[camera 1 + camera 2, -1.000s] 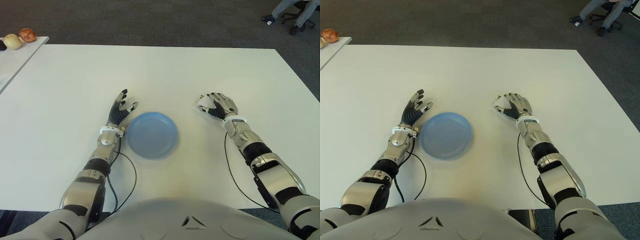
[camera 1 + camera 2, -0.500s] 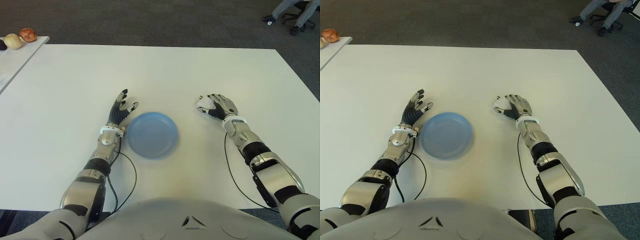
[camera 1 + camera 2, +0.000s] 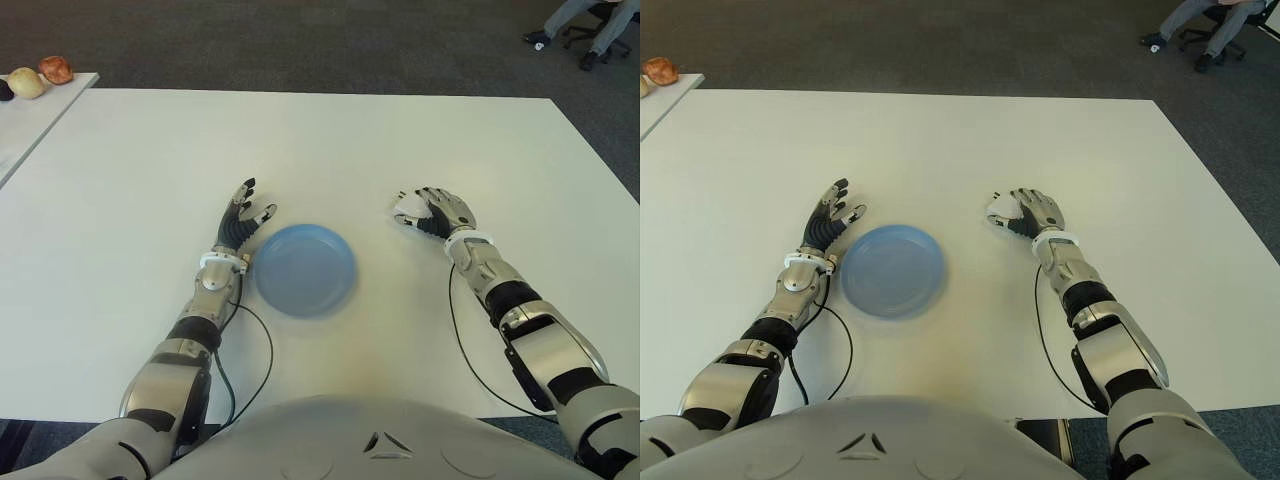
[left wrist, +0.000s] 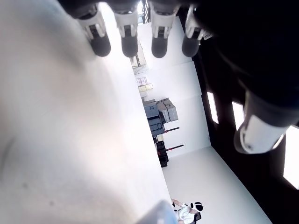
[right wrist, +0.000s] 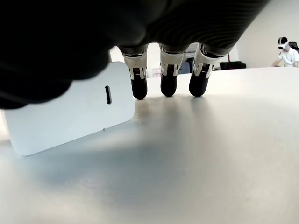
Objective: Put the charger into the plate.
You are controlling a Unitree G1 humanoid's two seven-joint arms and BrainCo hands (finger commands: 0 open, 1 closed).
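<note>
The white block charger (image 3: pixel 405 218) stands on the white table (image 3: pixel 400 130) right of the round blue plate (image 3: pixel 304 268). My right hand (image 3: pixel 430 212) is curled over it from the right. In the right wrist view the charger (image 5: pixel 70 116) sits on the tabletop between the thumb and the fingertips (image 5: pixel 139 86), with one fingertip against its edge. My left hand (image 3: pixel 243 222) shows just left of the plate, fingers stretched out and holding nothing. The plate holds nothing.
A second table at the far left carries small round items (image 3: pixel 27 82). An office chair and a person's legs (image 3: pixel 590 25) are at the far right on the dark carpet. Thin black cables (image 3: pixel 262 350) trail along both forearms.
My right hand's fingers have not drawn in around the charger. The left hand and the plate have not moved.
</note>
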